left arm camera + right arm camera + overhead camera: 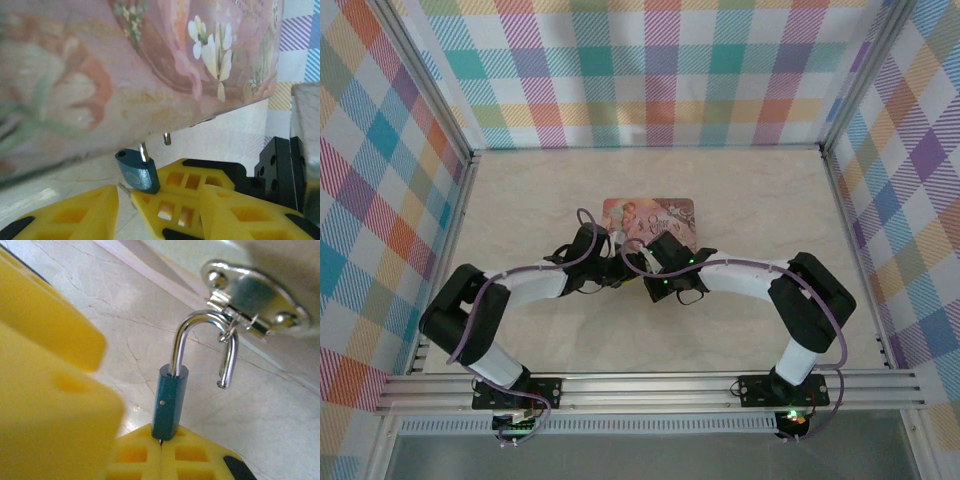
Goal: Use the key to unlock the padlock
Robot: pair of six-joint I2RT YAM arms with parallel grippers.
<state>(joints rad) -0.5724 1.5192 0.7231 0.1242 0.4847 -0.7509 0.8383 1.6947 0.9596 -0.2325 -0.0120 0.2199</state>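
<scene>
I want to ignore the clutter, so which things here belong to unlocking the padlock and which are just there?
For the job: padlock, already sprung open; key at its base; right gripper shut beneath it.
Just there: pink tin and its metal hasp, which carry the lock; table; plaid walls.

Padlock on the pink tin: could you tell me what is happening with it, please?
The small blue-bodied padlock hangs from the silver hasp of the pink illustrated tin, its shackle already sprung open. The right gripper is shut directly beneath the lock, presumably on the key, which is hidden. The left gripper stands open beside it.
</scene>
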